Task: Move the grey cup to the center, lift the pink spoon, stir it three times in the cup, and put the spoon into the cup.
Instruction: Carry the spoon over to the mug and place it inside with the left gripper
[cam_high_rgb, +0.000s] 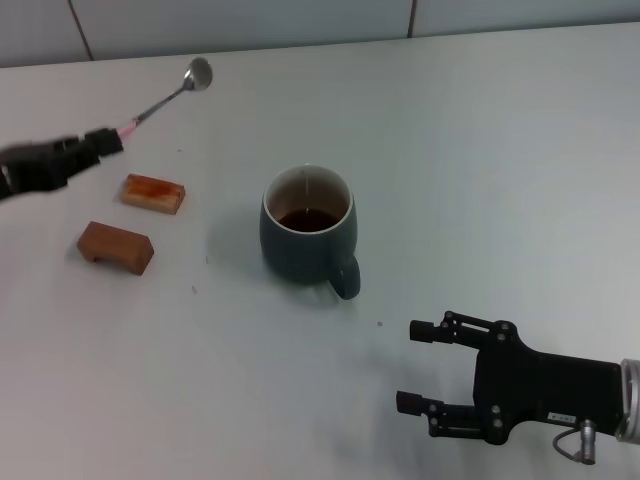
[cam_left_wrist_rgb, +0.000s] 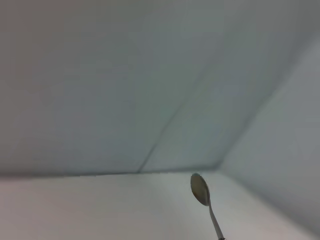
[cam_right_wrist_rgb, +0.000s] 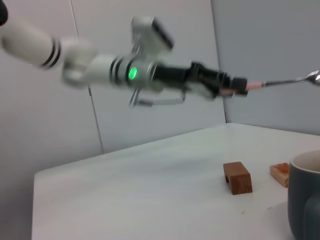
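While cup (cam_high_rgb: 308, 233) sits mid-tabletop (cam_high_rgb: 480, 150), handle toward me, my left gripper (cam_high_rgb: 100, 143) clenches spoon (cam_high_rgb: 172, 95) by pink end, raised clear, bowl outward (ready for swing to cup). Two brown blocks (cam_high_rgb: 135, 220) lie below that path. Right gripper (cam_high_rgb: 430, 365) parked near, jaws released.

Two brown blocks (cam_high_rgb: 116, 247) (cam_high_rgb: 154, 192) lie near each other on the white table (cam_high_rgb: 480, 180); grey wall panels (cam_high_rgb: 240, 20) stand behind.

Even, soft light — faint shadows beside the grey cup (cam_high_rgb: 308, 232) on the surface (cam_high_rgb: 480, 150); left arm (cam_right_wrist_rgb: 90, 65) motion-blurred in the right wrist view.
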